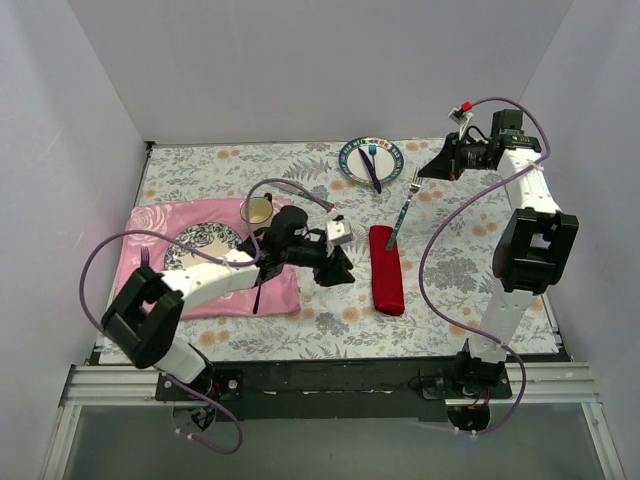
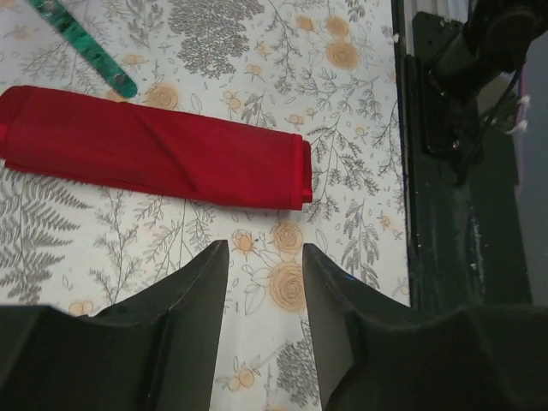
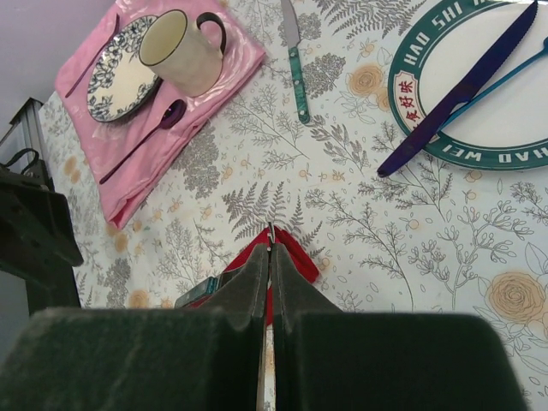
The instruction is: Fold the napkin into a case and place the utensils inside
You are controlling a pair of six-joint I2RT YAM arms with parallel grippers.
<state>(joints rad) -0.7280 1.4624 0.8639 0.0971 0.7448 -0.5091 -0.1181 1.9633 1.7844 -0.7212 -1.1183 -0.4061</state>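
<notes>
The red napkin [image 1: 387, 272] lies folded into a long narrow strip on the floral tablecloth; it also shows in the left wrist view [image 2: 163, 150]. My right gripper [image 1: 428, 170] is shut on the metal end of the teal-handled fork [image 1: 404, 214], whose handle tip slants down to the napkin's far end. In the right wrist view the jaws [image 3: 271, 248] pinch the thin metal, with the napkin [image 3: 295, 248] beyond. My left gripper [image 1: 340, 268] is open and empty, just left of the napkin [image 2: 265, 253]. The teal-handled knife [image 3: 296, 64] lies on the cloth.
A pink placemat [image 1: 150, 225] at the left holds a patterned plate [image 1: 200, 245], a mug [image 1: 257, 210] and a purple spoon [image 1: 258, 295]. A green-rimmed plate [image 1: 349, 152] at the back holds a blue fork and a purple knife [image 1: 373, 170]. The table's front rail [image 2: 445, 171] lies close by.
</notes>
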